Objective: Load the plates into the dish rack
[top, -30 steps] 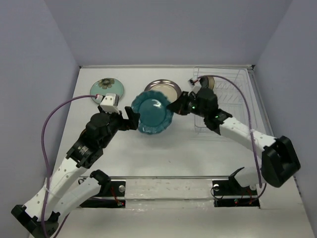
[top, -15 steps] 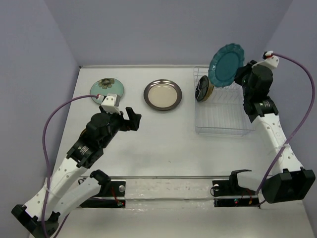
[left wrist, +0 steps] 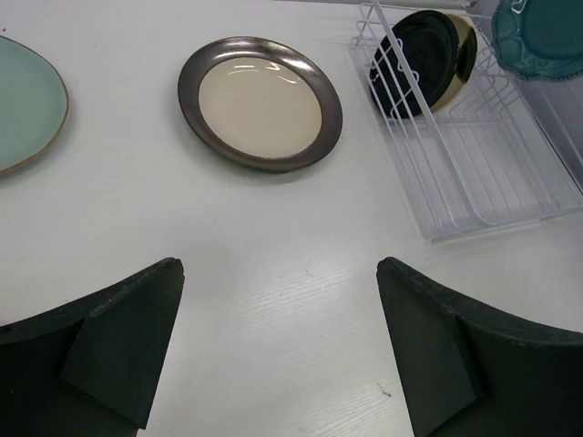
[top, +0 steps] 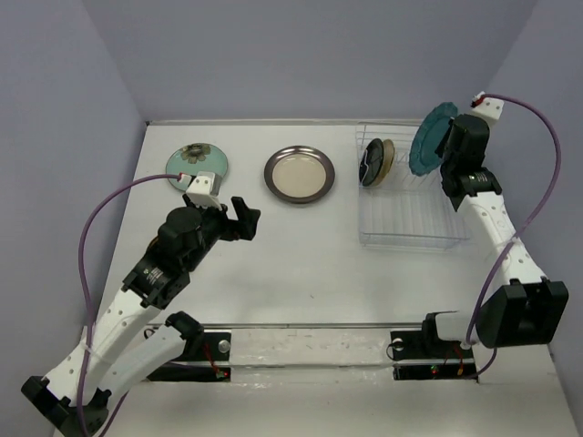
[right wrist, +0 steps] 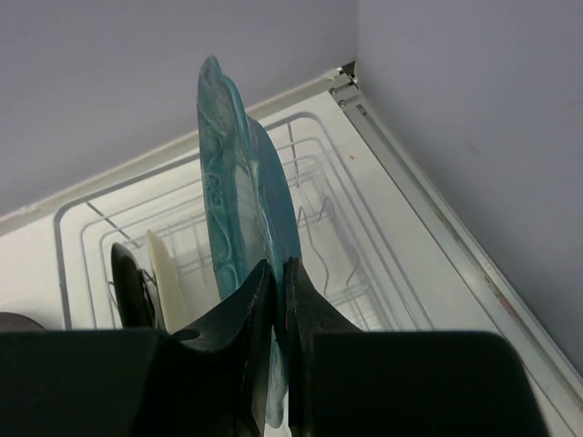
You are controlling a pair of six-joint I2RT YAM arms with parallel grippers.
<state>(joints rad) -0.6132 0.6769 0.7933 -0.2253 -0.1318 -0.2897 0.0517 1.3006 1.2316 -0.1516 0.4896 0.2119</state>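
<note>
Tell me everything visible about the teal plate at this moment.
The teal plate is glossy, looks ceramic, with a scalloped rim and embossed pattern. It stands on edge, its rim pinched by the shut right gripper, over the far end of the dish rack, right of two racked plates. Whether it touches the wires is unclear.

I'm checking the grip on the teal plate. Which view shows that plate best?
Right wrist: the right tool is shut on the teal plate at its rim, seen edge-on up close. Top external shows it small and tilted; left wrist catches only a cropped corner.
</note>
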